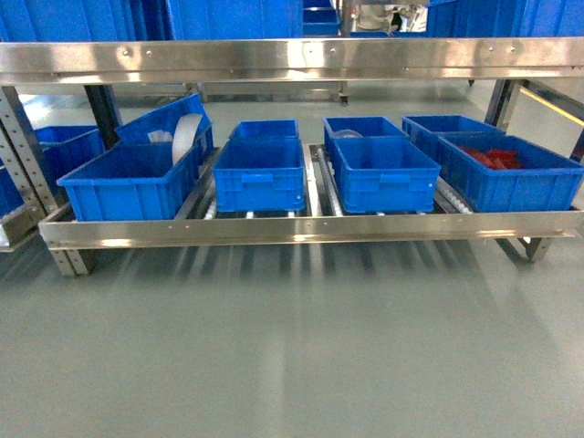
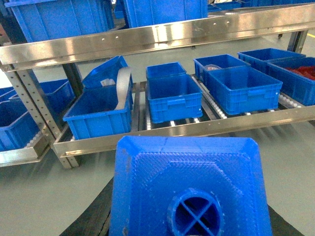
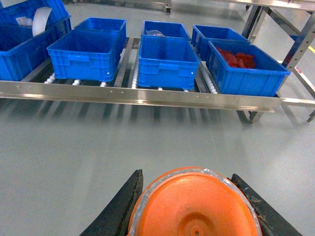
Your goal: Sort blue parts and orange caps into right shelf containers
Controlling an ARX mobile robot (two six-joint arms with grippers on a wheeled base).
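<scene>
The orange cap [image 3: 194,206] sits clamped between the right fingers [image 3: 123,206], the blue part [image 2: 189,189] likewise gripped in the left fingers [image 2: 96,216]. The right shelf containers [image 3: 246,69] lie ahead and rightward on the shelf [image 1: 310,226], nearer the right arm.

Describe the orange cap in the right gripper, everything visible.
The orange cap shows only in the right wrist view, top face toward the camera: a round, matte orange disc with a tiny centre dimple and a paler, clear-looking rim. It sits between the right gripper's two dark fingers, which flank it closely on both sides. Its side and any markings are hidden.
</scene>
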